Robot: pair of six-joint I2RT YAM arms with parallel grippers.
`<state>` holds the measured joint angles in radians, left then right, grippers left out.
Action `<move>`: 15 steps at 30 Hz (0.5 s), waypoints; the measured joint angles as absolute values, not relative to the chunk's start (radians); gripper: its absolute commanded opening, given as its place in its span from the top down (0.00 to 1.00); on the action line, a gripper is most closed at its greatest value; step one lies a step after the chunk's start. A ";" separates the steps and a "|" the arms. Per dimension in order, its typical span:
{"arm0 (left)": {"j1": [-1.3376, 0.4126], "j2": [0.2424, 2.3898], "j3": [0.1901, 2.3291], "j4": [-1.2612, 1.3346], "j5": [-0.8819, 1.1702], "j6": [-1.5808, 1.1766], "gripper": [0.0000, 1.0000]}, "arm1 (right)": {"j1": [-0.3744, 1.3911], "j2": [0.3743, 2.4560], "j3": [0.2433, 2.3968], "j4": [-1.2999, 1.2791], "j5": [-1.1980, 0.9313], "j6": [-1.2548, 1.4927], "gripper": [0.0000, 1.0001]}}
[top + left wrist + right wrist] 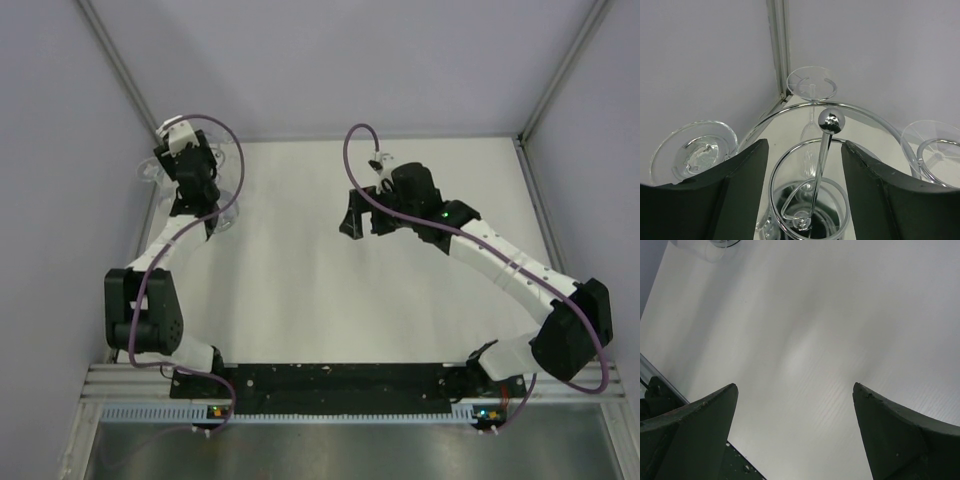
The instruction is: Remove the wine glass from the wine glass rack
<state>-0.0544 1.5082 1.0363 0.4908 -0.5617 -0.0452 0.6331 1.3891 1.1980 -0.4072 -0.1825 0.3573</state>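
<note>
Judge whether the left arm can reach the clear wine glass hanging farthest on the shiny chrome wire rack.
Probably yes: the open left pincer hovers above the rack, the glass just beyond its ball-topped post.

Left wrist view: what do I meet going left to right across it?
Glass foot → dark finger → rack's ball-topped post → other finger → second glass foot.

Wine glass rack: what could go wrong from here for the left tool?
The left tool stands open astride the wine glass rack; a finger may catch its wire arms and tip it.
The left glass and the right glass hang close beside the fingers; a sideways move may knock them off.
</note>
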 measured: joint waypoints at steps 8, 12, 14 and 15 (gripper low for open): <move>-0.049 1.553 1.061 0.513 -0.536 -0.055 0.67 | 0.641 1.390 1.198 -0.404 -0.183 0.357 0.03; -0.048 1.555 1.061 0.522 -0.530 -0.054 1.00 | 0.641 1.396 1.198 -0.403 -0.183 0.357 0.03; -0.049 1.555 1.062 0.522 -0.524 -0.044 1.00 | 0.642 1.402 1.198 -0.403 -0.183 0.357 0.02; -0.049 1.555 1.062 0.522 -0.521 -0.043 1.00 | 0.643 1.406 1.198 -0.404 -0.183 0.357 0.02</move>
<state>-0.0494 1.5551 1.0622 0.5224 -0.5205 -0.0429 0.6430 1.4055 1.1976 -0.4042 -0.1829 0.3569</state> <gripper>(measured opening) 0.051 0.976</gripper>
